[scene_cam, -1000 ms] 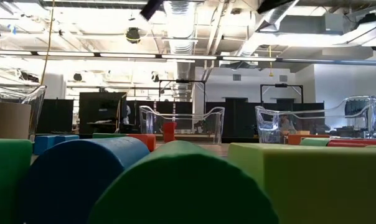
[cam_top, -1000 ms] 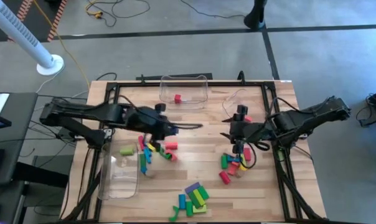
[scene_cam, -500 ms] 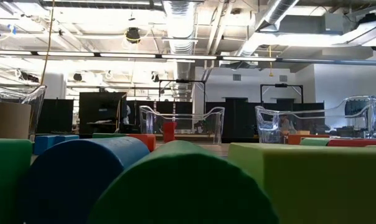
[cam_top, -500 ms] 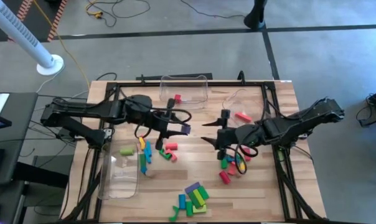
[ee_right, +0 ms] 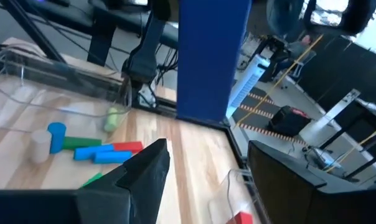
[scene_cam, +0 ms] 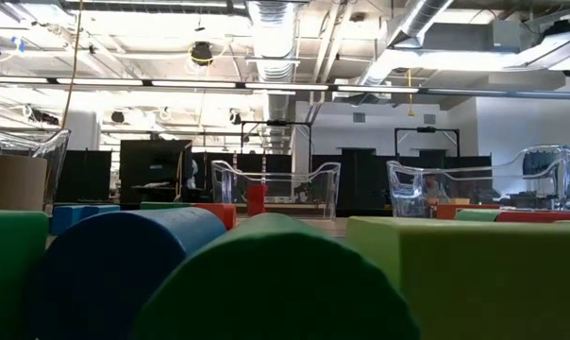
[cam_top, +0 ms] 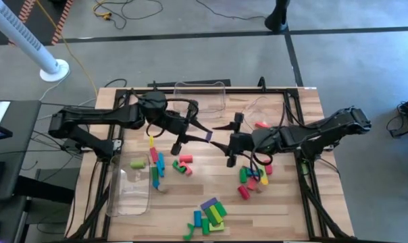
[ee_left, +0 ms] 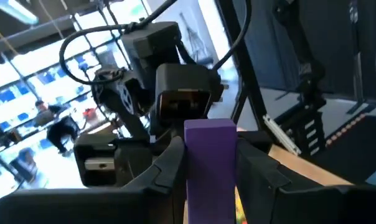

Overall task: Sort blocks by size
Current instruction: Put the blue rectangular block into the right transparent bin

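Note:
One of the blocks is held above the table's middle. My left gripper (cam_top: 202, 134) is shut on a purple block (ee_left: 210, 163). My right gripper (cam_top: 229, 142) faces it and is part open and empty. Both grippers point level, toward each other. Loose blocks lie on the tabletop in three piles, at left centre (cam_top: 167, 165), at right (cam_top: 253, 177) and by the near edge (cam_top: 208, 216). The low view shows only blocks up close, among them a blue cylinder (scene_cam: 115, 264) and a green cylinder (scene_cam: 276, 283), with no gripper in sight. My left gripper pinches the purple block's two side faces (ee_left: 194, 180) between its two fingers, coming level from the table's left. The block stands on end past the fingertips (ee_left: 169, 165), lifted clear of the table. My right gripper has nothing between its two fingertips (ee_right: 157, 155), coming level from the table's right.
A clear bin (cam_top: 200, 98) at the far middle holds a red block (scene_cam: 257, 198). A second clear bin (cam_top: 258, 108) stands far right, with a red block (cam_top: 263, 125) beside it. A third (cam_top: 130, 189) lies at the near left by a green block (cam_top: 138, 163).
Both grippers have tipped from pointing down over their piles to pointing level, and have risen. My left gripper has carried the purple block toward the table's middle. My right gripper has gone toward the table's left, so the two now face each other closely.

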Motion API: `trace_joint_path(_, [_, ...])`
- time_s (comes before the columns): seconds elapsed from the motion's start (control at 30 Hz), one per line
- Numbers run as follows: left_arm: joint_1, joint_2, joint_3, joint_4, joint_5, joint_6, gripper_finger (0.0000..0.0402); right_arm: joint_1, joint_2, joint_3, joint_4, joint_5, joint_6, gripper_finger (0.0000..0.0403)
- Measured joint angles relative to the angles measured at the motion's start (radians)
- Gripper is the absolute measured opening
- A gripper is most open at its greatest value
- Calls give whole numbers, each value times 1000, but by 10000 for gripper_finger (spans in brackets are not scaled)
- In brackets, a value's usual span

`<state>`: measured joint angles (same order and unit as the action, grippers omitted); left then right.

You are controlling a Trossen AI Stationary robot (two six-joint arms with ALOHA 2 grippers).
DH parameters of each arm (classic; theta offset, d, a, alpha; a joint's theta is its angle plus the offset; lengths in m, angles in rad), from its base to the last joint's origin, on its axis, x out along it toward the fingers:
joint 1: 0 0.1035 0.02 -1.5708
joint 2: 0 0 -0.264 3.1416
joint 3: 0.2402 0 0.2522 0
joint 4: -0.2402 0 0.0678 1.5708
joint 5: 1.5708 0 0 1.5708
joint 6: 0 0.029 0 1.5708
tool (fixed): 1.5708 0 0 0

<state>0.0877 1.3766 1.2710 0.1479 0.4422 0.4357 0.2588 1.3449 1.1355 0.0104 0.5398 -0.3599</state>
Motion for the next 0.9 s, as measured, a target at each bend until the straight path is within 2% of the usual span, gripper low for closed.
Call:
trace_joint_path(0.1, [25, 1, -18, 45, 47, -26, 99, 0, 0, 0, 36, -1, -14, 255])
trace_joint_path(0.4, [35, 0, -96, 237, 74, -30, 99, -9, 0, 0, 87, -20, -39, 255])
trace_joint_path(0.9, [35, 69, -99, 302, 84, -30, 99, -32, 32, 0, 140, -60, -42, 243])
